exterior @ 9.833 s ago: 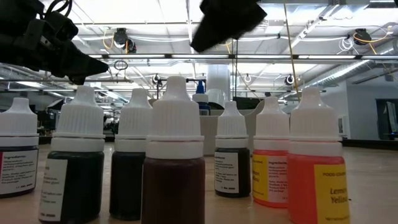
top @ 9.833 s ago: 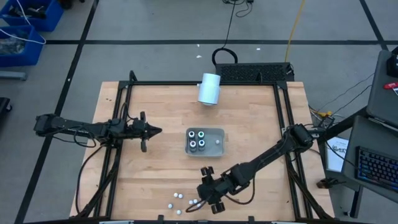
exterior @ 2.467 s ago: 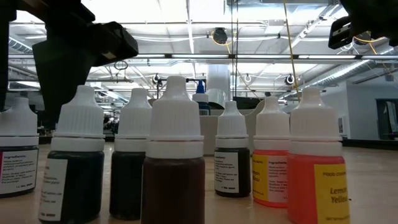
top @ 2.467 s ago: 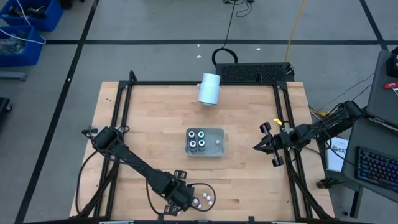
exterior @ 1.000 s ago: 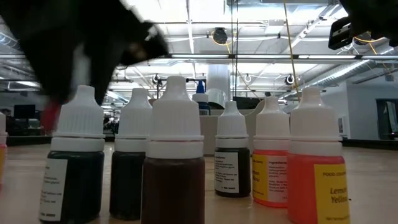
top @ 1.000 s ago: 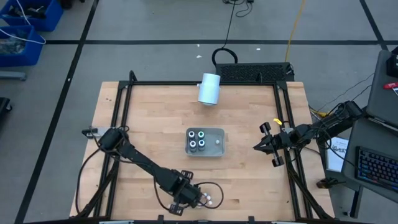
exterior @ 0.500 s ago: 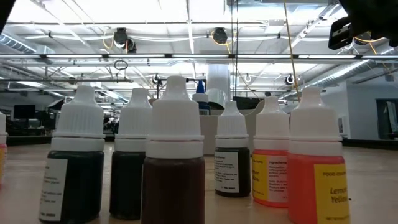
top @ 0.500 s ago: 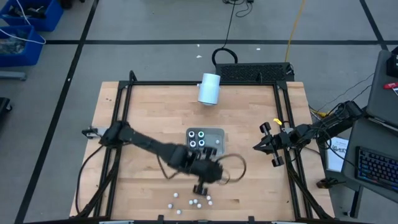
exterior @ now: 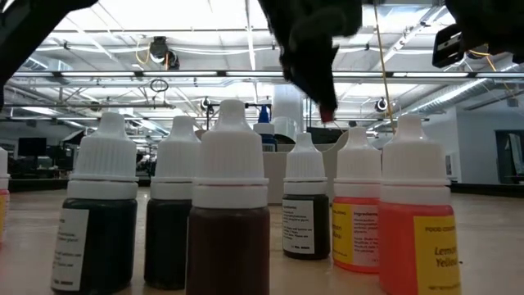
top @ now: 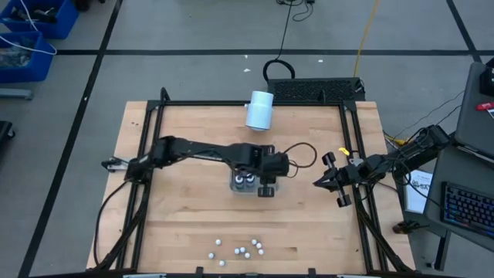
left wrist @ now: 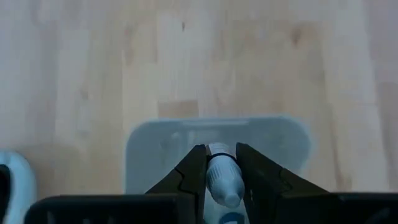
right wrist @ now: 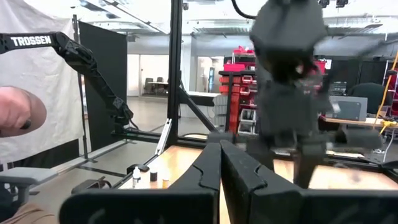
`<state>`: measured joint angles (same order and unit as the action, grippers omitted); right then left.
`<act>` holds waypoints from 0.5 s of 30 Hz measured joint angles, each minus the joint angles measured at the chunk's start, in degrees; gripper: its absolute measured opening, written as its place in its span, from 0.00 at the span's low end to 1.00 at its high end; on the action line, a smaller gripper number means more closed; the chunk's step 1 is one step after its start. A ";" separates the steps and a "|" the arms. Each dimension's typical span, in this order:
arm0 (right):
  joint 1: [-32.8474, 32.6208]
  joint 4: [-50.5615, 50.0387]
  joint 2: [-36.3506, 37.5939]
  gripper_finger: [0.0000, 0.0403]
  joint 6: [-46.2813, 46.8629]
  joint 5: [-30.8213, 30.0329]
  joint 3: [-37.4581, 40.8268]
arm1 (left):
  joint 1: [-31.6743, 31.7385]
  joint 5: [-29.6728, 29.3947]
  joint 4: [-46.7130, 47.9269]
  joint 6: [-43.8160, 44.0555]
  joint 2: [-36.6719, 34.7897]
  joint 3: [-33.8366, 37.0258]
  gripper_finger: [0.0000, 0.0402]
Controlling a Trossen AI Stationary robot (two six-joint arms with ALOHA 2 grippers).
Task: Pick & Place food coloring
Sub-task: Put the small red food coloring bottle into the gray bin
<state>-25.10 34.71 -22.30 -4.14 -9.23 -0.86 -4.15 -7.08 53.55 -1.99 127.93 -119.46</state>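
From overhead I see my left gripper (top: pixel 268 179) stretched out over the grey tray (top: pixel 235 186) at the middle of the table (top: pixel 185 220), the arm covering most of the tray, so only two dark food coloring bottles (top: pixel 245 179) peek out at its near-left corner. A loose scatter of small white bottles (top: pixel 241 251) lies well apart near the front edge, and a large white cylinder (top: pixel 260 110) lies at the back. The right gripper (top: pixel 319 184) waits at the table's right rail, fingers pressed together with nothing between them. From table height, a row of dropper bottles (exterior: pixel 230 205) fills the foreground and blocks the tray partly; a blurred dark gripper hangs above them with a spot of red at its tip. My left wrist camera gives what the others hide: the fingers (left wrist: pixel 190 177) are closed snugly on a small bottle (left wrist: pixel 222 175) with a pale cap, directly above the tray's open floor. The right wrist camera shows its own closed fingers (right wrist: pixel 211 167), the left arm blurred beyond, and part of a person at the edge.
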 joint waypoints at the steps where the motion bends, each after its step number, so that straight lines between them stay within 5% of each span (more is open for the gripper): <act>1: 0.00 -0.13 -0.01 0.00 0.00 0.00 -0.02 | 0.22 0.35 0.84 0.25 0.78 0.00 0.19; 15: 0.00 -1.39 0.02 0.00 0.42 0.00 -0.02 | 0.23 1.19 2.23 1.47 6.45 0.01 0.21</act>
<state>-25.10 33.32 -22.28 -3.73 -9.23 -0.89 -3.92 -5.89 55.78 -0.52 134.38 -119.45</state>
